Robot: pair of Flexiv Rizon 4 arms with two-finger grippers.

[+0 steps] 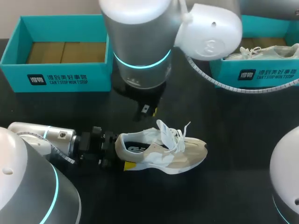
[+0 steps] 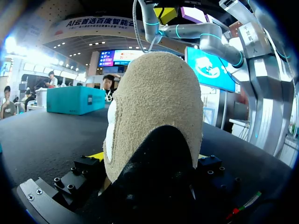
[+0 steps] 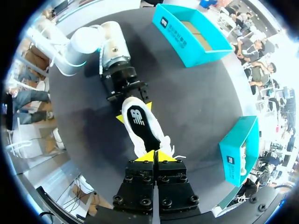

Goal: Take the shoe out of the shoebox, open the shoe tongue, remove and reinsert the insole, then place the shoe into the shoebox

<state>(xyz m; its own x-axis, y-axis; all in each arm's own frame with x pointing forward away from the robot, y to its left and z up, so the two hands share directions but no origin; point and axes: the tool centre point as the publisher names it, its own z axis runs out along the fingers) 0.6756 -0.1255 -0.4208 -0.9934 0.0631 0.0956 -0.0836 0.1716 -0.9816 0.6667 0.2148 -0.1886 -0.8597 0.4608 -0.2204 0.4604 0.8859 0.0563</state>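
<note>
Left end effector (image 1: 124, 154): closed on the heel of the shoe (image 1: 163, 151), one yellow-tipped finger on each flank. Its arm (image 1: 42, 135) lies low and nearly level over the bench (image 1: 224, 186), entering from the near-left corner. Behind it, at the far-left corner, stands an open teal shoebox (image 1: 56, 51) with a bare brown cardboard floor.

Shoe: upright on its sole near the middle of the bench, closer to the near edge, toe toward the right edge. It has white mesh and beige suede-like panels and a rough, rounded heel. The laces (image 1: 182, 133) are loose and the tongue (image 1: 164, 128) raised. A black insole (image 1: 138, 148) with a white mark shows in the opening.

Right end effector (image 3: 154, 157): fingers pressed together on nothing, pointing straight down over the laced part; contact cannot be told. Its arm descends over the far middle of the bench.

Open black bench lies beyond the toe toward the right and near edges. At the far-right corner, a second teal shoebox (image 1: 254, 72) holds another pale shoe (image 1: 266, 51).
</note>
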